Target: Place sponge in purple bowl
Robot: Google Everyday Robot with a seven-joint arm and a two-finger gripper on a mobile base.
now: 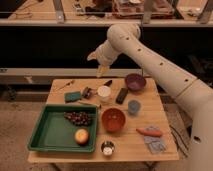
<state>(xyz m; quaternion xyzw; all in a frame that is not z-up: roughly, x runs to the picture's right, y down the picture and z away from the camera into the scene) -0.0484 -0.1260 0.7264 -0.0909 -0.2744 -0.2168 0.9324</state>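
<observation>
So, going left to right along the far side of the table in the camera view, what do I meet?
Sponge, white cup, black bar, purple bowl. The gripper hangs above the table's far edge, near the white cup.

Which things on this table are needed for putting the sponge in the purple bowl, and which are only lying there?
Needed: sponge, on the table behind the green tray; purple bowl, far right corner; gripper, in the air above the far edge.

Lying about: green tray holding grapes and a round fruit, orange bowl, blue cup, white cup, carrot, cloth.
</observation>
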